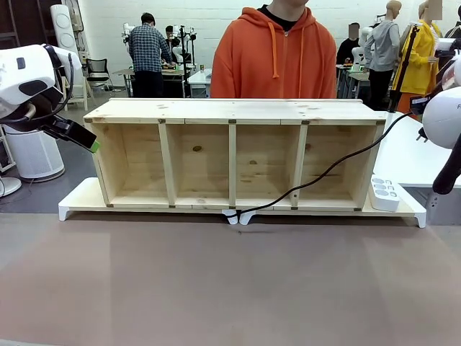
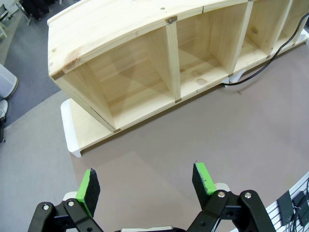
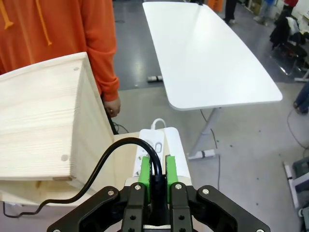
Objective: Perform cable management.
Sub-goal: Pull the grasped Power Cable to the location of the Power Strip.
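Observation:
The black cable [image 1: 328, 171] runs from the white base below the shelf's middle, slants up across the right compartments and leaves past the shelf's top right corner. In the right wrist view my right gripper [image 3: 155, 178] is shut on the cable [image 3: 110, 153], held high beside the shelf's right end, above the white power strip [image 3: 153, 144]. My left gripper [image 2: 147, 181] is open and holds nothing, hovering over the brown table in front of the shelf's left end; its green pad [image 1: 95, 146] shows beside the shelf's left wall. The cable's lower part [image 2: 263, 71] lies by the base.
The wooden shelf [image 1: 234, 112] with its open compartments stands on a white base [image 1: 79, 198]. The power strip [image 1: 385, 193] sits on the base's right end. A person in an orange hoodie [image 1: 274, 50] stands behind it, one hand [image 3: 113, 106] hanging near the right end. A white table [image 3: 207, 53] lies beyond.

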`<state>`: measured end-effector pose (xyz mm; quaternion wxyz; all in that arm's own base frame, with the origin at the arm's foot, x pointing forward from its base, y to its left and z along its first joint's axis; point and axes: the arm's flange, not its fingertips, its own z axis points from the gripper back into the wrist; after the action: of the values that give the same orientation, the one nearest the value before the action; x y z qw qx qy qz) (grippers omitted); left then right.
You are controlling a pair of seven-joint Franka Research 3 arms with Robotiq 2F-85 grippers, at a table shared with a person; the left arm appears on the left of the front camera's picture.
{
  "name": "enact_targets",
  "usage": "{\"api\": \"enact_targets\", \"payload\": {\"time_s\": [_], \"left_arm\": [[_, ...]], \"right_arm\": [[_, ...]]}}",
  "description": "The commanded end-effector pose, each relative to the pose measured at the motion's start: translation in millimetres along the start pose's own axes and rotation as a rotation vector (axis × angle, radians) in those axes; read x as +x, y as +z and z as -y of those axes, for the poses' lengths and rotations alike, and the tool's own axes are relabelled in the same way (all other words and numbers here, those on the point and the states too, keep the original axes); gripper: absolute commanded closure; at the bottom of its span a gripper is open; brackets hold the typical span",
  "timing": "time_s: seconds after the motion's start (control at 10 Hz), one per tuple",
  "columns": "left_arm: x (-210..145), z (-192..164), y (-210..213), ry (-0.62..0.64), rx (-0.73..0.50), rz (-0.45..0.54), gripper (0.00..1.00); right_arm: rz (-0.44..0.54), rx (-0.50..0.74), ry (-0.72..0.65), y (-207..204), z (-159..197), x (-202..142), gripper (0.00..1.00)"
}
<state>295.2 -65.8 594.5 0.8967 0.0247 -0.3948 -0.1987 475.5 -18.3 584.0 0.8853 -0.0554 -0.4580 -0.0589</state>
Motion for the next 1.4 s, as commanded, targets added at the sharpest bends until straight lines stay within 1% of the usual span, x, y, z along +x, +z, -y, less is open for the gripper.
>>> {"api": "enact_targets", "payload": {"time_s": [0.0, 0.1, 0.2, 0.5, 0.8, 1.0, 1.3], "left_arm": [[0, 0, 0, 0.001, 0.002, 0.005, 0.0], [0, 0, 0, 0.001, 0.002, 0.005, 0.0], [0, 0, 0, 0.001, 0.002, 0.005, 0.0], [0, 0, 0, 0.001, 0.002, 0.005, 0.0], [0, 0, 0, 0.001, 0.002, 0.005, 0.0], [0, 0, 0, 0.001, 0.002, 0.005, 0.0], [0, 0, 0, 0.001, 0.002, 0.005, 0.0]], "right_arm": [[-0.019, -0.043, -0.049, -12, 1, 16, 0.84], [-0.049, -0.13, -0.126, -19, 3, 27, 0.84], [-0.082, -0.162, -0.182, -22, 4, 33, 0.84], [-0.186, -0.274, -0.238, -31, -1, 50, 0.84], [-0.185, -0.252, -0.206, -33, -4, 49, 0.84], [-0.202, -0.183, -0.134, -36, -10, 47, 0.84], [-0.212, -0.122, -0.098, -34, -12, 44, 0.84]]}}
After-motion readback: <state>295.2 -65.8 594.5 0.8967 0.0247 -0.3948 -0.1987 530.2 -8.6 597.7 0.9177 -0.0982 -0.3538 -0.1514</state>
